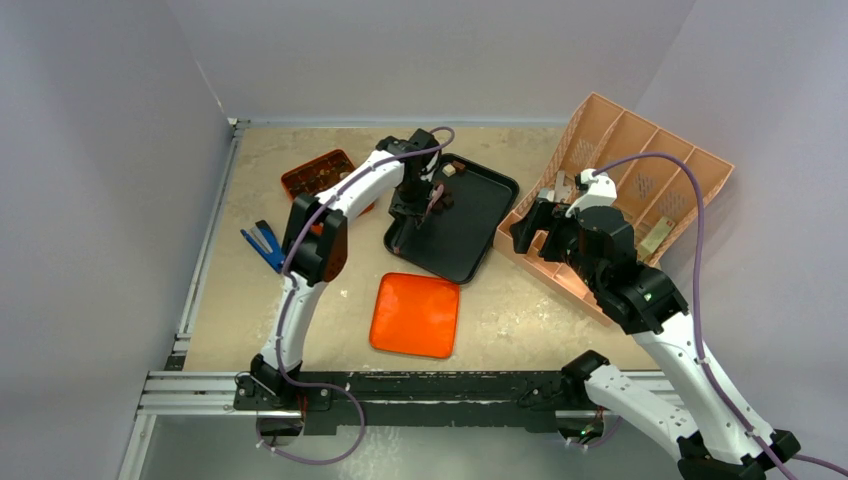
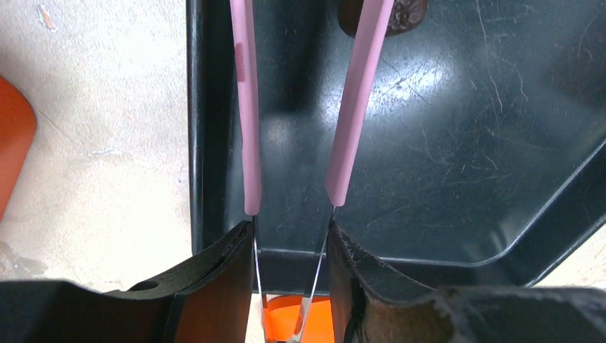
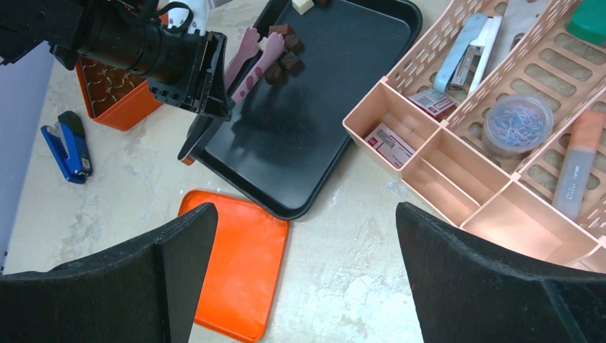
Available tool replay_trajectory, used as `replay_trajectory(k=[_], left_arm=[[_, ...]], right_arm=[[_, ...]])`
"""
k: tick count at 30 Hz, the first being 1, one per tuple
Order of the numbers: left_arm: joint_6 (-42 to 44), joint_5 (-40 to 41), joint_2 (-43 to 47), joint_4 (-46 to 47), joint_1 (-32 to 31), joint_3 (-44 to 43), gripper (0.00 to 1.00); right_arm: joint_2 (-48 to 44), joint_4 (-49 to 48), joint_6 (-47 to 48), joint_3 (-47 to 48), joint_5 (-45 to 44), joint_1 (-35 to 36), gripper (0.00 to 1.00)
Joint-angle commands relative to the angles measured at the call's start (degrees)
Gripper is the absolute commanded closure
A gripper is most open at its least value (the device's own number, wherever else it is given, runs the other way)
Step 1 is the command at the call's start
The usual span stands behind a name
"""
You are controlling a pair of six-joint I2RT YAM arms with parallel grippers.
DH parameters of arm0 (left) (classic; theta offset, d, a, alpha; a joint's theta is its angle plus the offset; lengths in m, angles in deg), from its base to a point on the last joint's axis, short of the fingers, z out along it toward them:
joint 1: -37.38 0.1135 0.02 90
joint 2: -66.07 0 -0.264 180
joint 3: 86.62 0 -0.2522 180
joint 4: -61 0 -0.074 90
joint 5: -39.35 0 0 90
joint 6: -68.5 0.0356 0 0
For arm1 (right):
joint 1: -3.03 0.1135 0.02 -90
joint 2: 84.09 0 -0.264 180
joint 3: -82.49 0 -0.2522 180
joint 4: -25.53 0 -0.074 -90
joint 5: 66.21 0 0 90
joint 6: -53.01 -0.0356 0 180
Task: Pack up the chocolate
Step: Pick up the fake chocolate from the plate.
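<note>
left gripper [image 2: 290,239] grasps tweezers [image 2: 247,128] | right gripper [image 3: 305,218] released | right wrist alone shows paperclips [image 3: 516,123]

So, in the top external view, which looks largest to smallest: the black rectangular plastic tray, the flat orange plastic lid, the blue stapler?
1. black rectangular plastic tray
2. flat orange plastic lid
3. blue stapler
</note>
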Motion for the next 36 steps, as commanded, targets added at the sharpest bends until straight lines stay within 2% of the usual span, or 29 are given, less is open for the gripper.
replay_trajectory(k=[1, 6, 14, 25, 36], left_arm=[[0.64, 1.42, -1.05, 0.37, -0.04, -4.1, 0.61], [0.46, 2.29, -2.68, 0.44, -0.05, -6.02, 0.61], [-0.21, 2.4, -1.37, -0.44, -0.05, -6.23, 0.69], [-2.15, 3.24, 7.73, 0.98, -0.05, 2.61, 0.74], [-4.9, 2.98, 18.01, 2.49, -0.05, 10.26, 0.75]], right_arm=[[0.28, -0.96, 0.66, 1.48, -0.5, 0.23, 0.03], [0.89, -0.69, 1.03, 2.21, -0.48, 0.24, 0.03], [1.43, -0.95, 1.38, 2.62, -0.53, 0.17, 0.03], [0.6, -1.66, 0.28, 1.25, -0.04, 0.23, 0.03], [-0.77, -2.29, -0.73, 0.29, -0.44, 0.24, 0.03]])
